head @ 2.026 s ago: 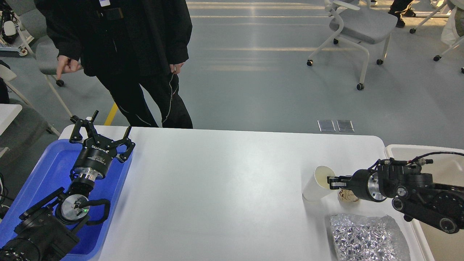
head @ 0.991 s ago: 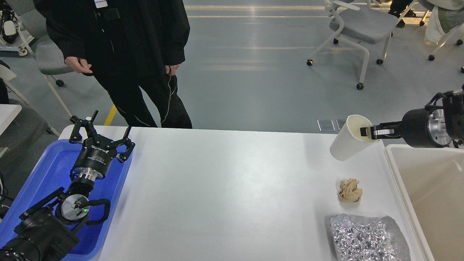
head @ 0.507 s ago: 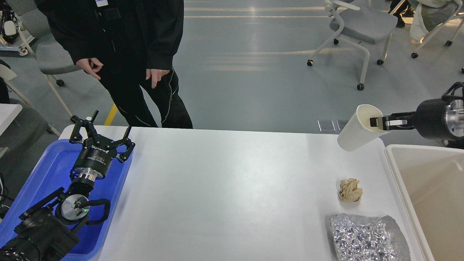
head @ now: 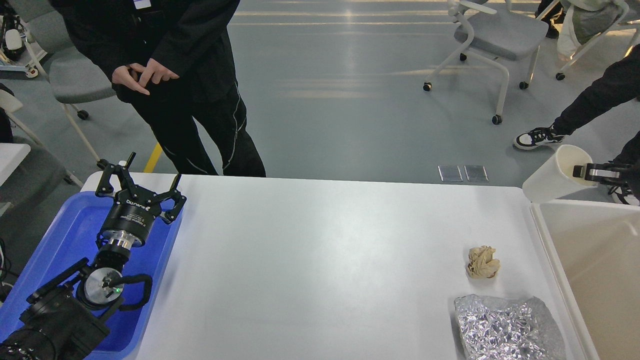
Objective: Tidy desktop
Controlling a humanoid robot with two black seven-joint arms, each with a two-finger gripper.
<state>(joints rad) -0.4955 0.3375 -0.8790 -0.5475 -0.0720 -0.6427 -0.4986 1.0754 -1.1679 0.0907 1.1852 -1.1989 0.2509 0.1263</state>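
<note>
The right gripper (head: 582, 171) pinches the rim of a paper cup (head: 552, 180), one finger inside, holding it tilted in the air above the far corner of the cream bin (head: 590, 270), clear of the desktop (head: 310, 265); the cup looks light and thin-walled, so the rim is a fair hold but would crush under a hard squeeze. Left on the desktop near the bin are a paper ball (head: 483, 262), soft and best pinched across its middle, and a foil sheet (head: 507, 327), flimsy and best taken by a raised edge; the left gripper (head: 141, 186) rests above the blue tray (head: 70, 235), fingers spread and empty.
</note>
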